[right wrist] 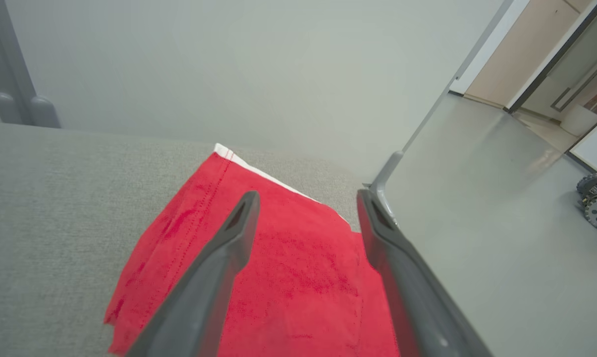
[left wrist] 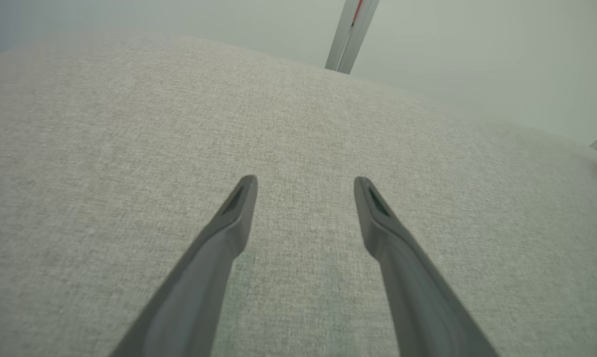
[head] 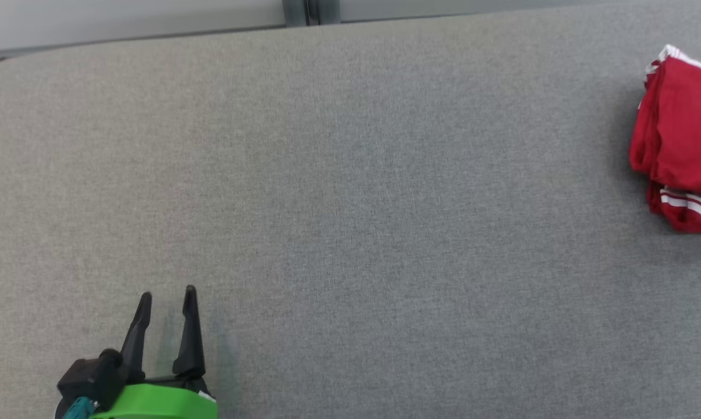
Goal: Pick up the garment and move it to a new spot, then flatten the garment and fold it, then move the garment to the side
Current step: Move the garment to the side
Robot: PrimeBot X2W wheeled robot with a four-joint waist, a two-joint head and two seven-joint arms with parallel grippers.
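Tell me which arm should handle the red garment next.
Right. The right gripper is open, close to the red garment at the right edge of the table; the left gripper, also open, sits over bare table far from it.

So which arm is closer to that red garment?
Right. The right fingers hang open right over the red garment; the left fingers are far off to its left.

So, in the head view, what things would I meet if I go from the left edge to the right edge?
left gripper, low on the grey padded surface → grey post beyond the far edge → folded red garment at the right edge
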